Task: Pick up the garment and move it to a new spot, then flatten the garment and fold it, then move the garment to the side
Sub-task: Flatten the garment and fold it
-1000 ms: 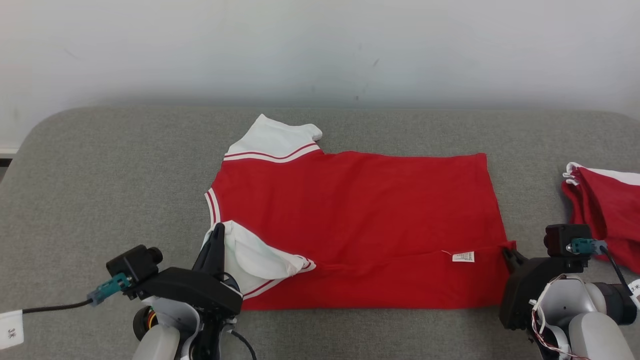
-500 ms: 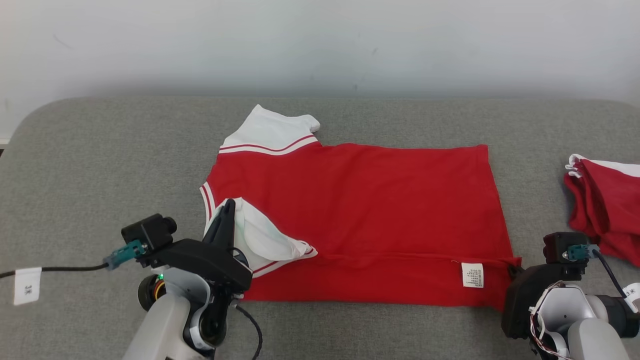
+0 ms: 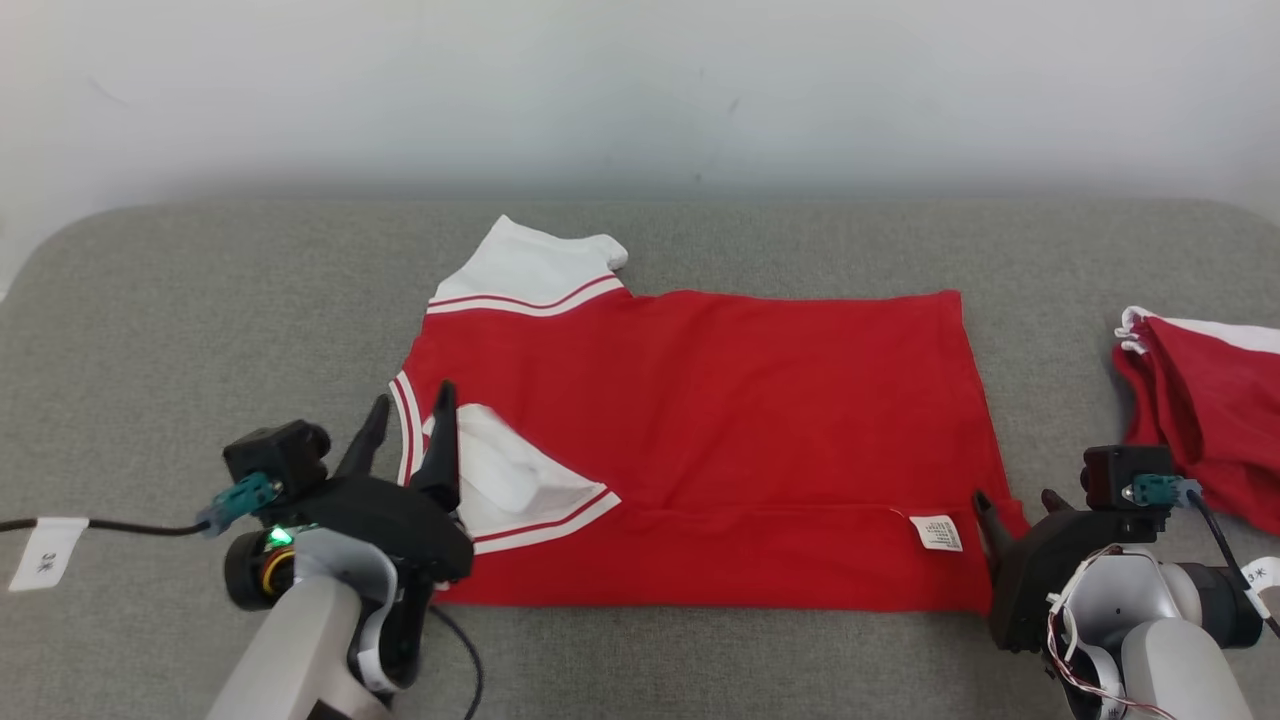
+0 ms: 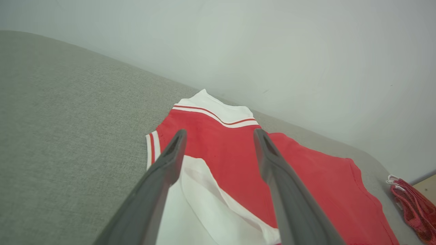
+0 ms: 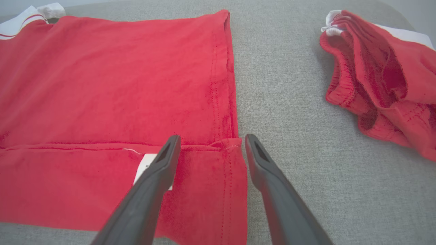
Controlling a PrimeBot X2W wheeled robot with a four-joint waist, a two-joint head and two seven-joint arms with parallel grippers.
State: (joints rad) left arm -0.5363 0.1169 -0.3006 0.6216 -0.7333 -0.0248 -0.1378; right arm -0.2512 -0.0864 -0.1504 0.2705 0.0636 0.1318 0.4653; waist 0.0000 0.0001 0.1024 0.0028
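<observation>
Two sets of jaws spread, gripping nothing: left gripper (image 3: 411,400) at the white sleeve (image 3: 510,480), right gripper (image 3: 1015,500) at the near-right hem corner of the red garment (image 3: 720,400), lying flat mid table (image 3: 150,330).

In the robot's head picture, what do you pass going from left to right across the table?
cable tag → left gripper → shirt → right gripper → red pile
</observation>
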